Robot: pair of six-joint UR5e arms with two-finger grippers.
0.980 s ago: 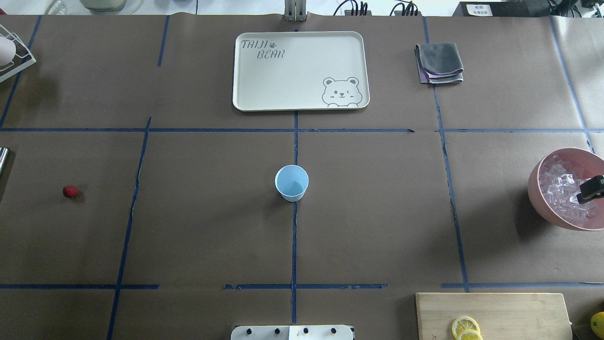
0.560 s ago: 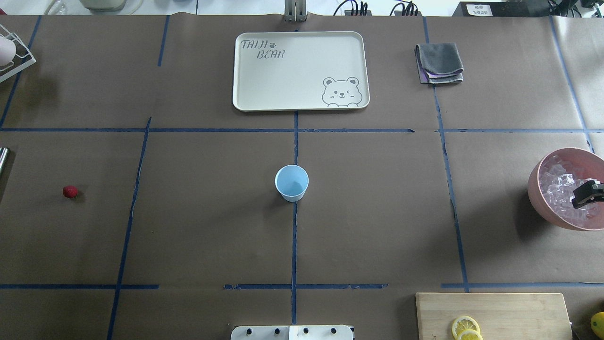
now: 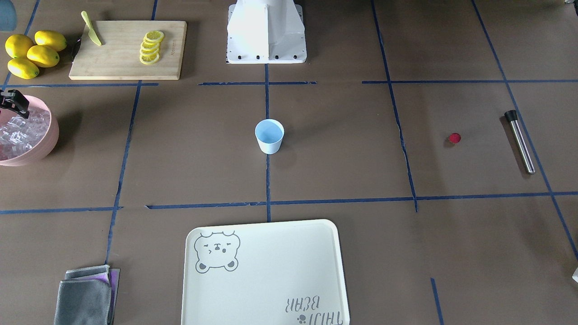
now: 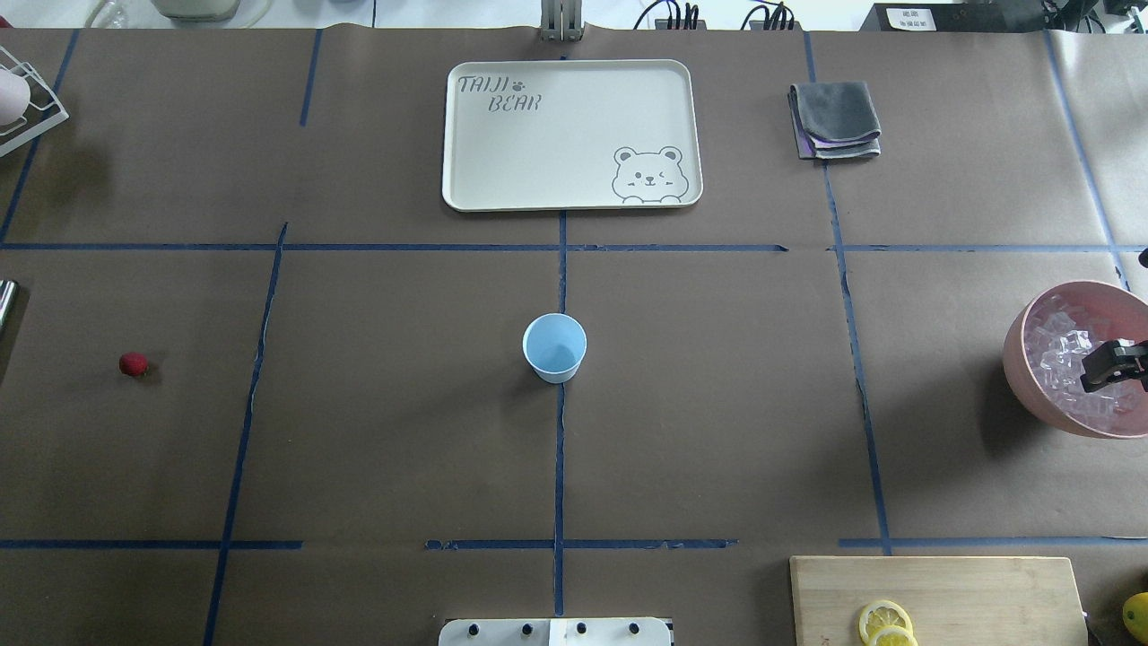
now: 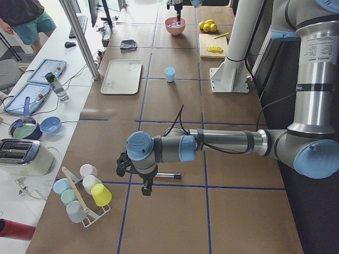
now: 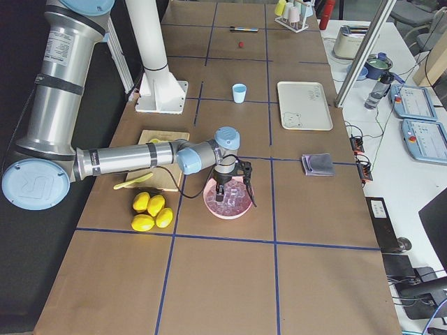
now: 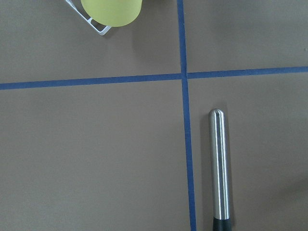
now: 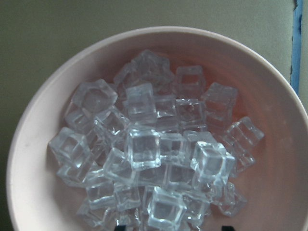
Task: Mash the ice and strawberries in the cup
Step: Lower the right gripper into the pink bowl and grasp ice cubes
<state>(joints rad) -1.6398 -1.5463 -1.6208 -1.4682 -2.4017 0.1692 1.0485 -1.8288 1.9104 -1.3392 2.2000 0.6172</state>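
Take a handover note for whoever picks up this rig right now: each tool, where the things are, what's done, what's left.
Right tool: open, over the ice in the pink bowl.
Left tool: above the metal rod at the left end of the table; open.
Cup: centre, upright, empty.
Strawberry: lying on the table, left side.
Done: nothing in the cup yet.
Left: ice and strawberry into the cup, then mash.

Bear tray (image 4: 574,144); grey cloth (image 4: 836,117); cutting board (image 4: 987,592); lemons (image 3: 43,55)
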